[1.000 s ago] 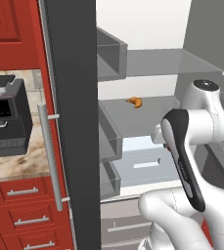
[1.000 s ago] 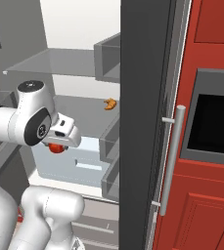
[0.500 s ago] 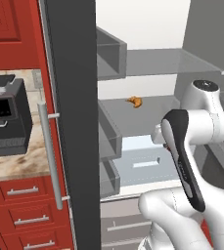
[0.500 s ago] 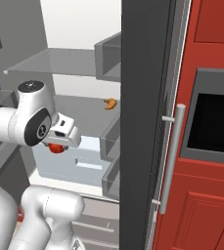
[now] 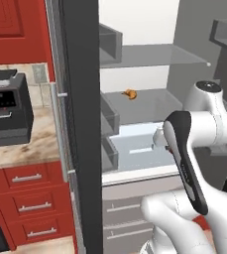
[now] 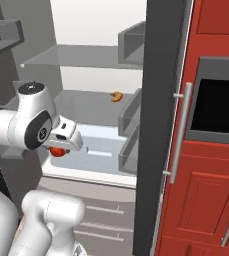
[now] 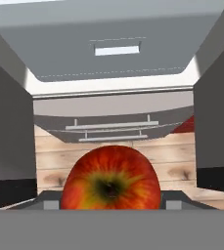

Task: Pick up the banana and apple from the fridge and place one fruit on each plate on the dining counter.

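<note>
The apple (image 7: 111, 178), red with a yellow-green centre, sits clamped between my gripper (image 6: 61, 150) fingers, held in front of the open fridge (image 6: 86, 105) at drawer (image 5: 135, 149) height. An orange-brown lump (image 5: 130, 94) lies on the middle shelf. No writing is legible anywhere. Nothing has shifted since a second ago.

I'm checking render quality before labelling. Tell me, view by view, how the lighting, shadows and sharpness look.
Left base view: flat, even light, bright white fridge back, soft faint shadows, all sharp. Right base view: same flat light; the apple sits shaded under the hand. Hand view: apple close and large, glossy but without harsh glare, edges crisp.
</note>
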You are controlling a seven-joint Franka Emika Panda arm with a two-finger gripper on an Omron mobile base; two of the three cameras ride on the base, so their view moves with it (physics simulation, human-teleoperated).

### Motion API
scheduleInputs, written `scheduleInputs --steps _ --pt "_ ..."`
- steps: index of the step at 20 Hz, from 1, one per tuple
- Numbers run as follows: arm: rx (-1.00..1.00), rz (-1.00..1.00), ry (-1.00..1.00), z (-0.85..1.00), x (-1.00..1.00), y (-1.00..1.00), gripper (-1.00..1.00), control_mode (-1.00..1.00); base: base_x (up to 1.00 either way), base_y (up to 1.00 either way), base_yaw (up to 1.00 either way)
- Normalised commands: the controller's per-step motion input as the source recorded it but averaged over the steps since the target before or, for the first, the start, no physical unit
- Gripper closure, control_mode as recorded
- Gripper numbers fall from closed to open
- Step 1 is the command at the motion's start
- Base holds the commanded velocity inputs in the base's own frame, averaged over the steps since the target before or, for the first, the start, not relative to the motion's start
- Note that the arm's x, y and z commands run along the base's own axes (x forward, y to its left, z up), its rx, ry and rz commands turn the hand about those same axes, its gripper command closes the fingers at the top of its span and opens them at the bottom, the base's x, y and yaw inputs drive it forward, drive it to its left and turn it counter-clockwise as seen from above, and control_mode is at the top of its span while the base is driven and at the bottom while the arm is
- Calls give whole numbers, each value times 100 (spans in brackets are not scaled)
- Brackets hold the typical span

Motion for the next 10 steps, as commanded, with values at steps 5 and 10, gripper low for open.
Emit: scheduleInputs --steps 5,10 --pt "0 0 0 0 0 0 100 100 -52 9 -19" --pt "0 0 0 0 0 0 100 100 -47 0 -24"
